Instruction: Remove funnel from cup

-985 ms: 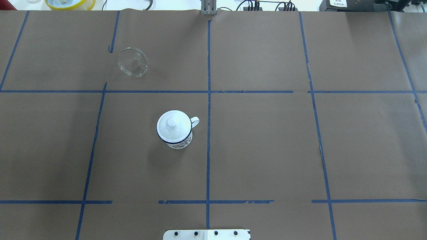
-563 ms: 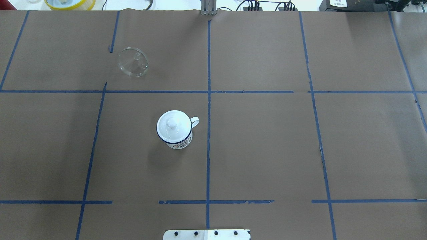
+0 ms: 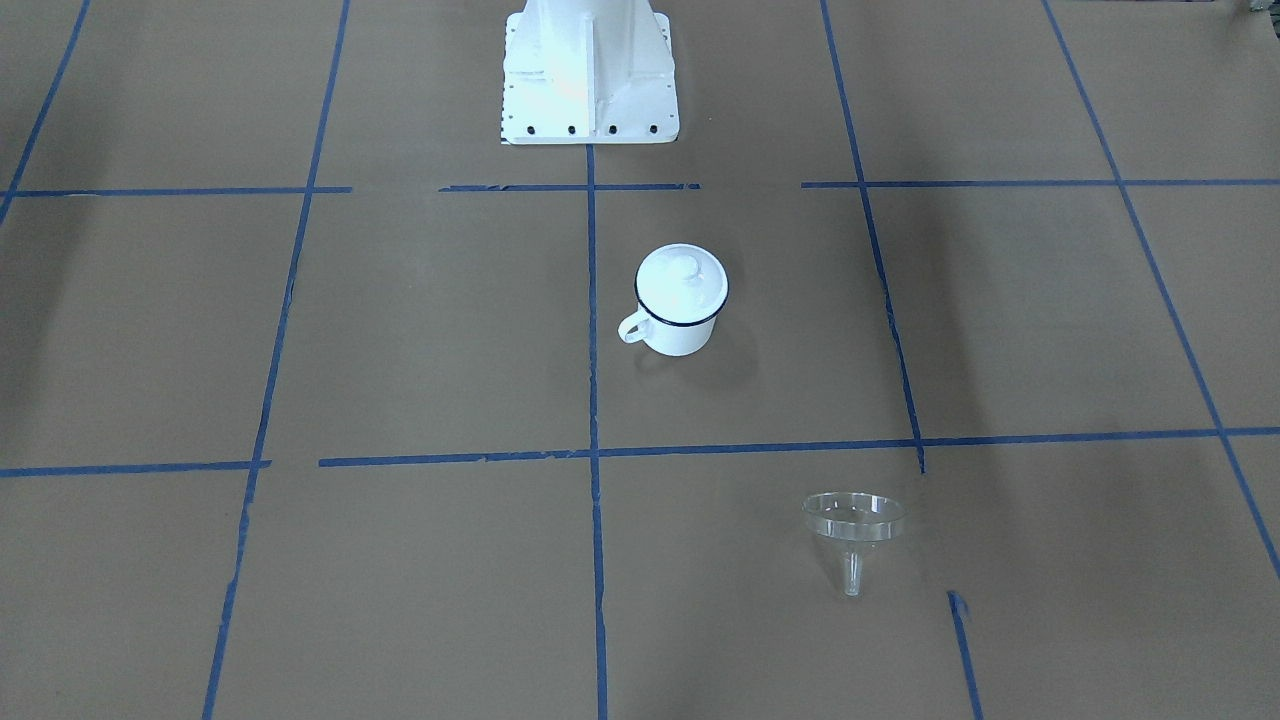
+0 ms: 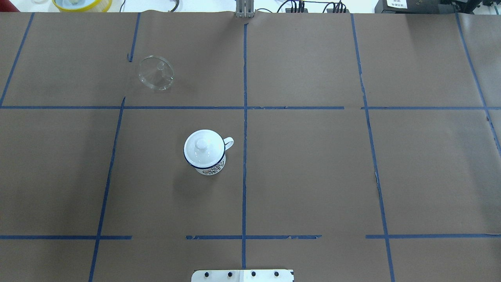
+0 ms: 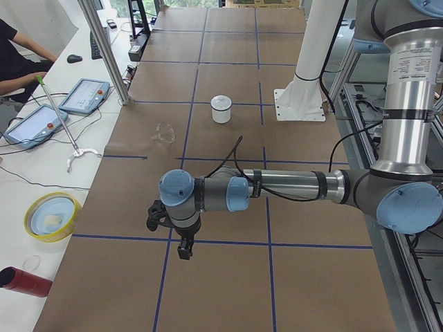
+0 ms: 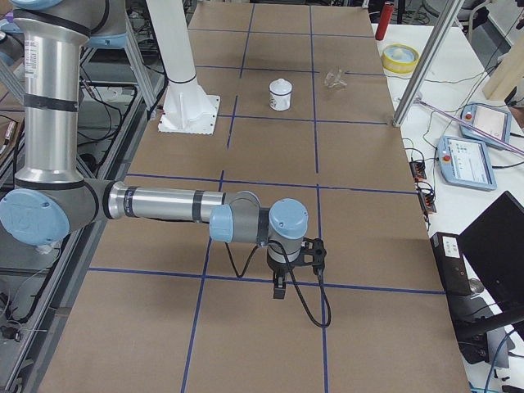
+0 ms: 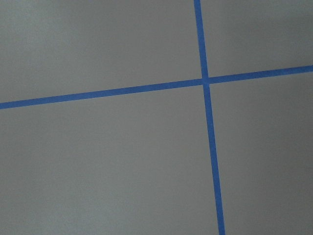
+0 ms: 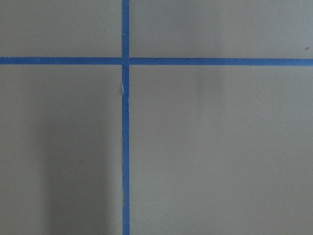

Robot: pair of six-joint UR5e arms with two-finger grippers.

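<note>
The clear funnel lies on its side on the brown paper, apart from the cup, at the far left of the overhead view; it also shows in the front view. The white cup with a dark blue rim stands upright near the middle, handle to the right, with a white knobbed lid on it. My left gripper and right gripper hang over bare paper far from both and show only in the side views. I cannot tell whether they are open or shut.
The robot's white base stands in front of the cup. A yellow bowl and a red cylinder sit beyond the table's far edge. An operator sits by tablets and a metal pole. Blue tape lines grid the paper.
The funnel has rocked very slightly in place. The cup and lid have not moved.
</note>
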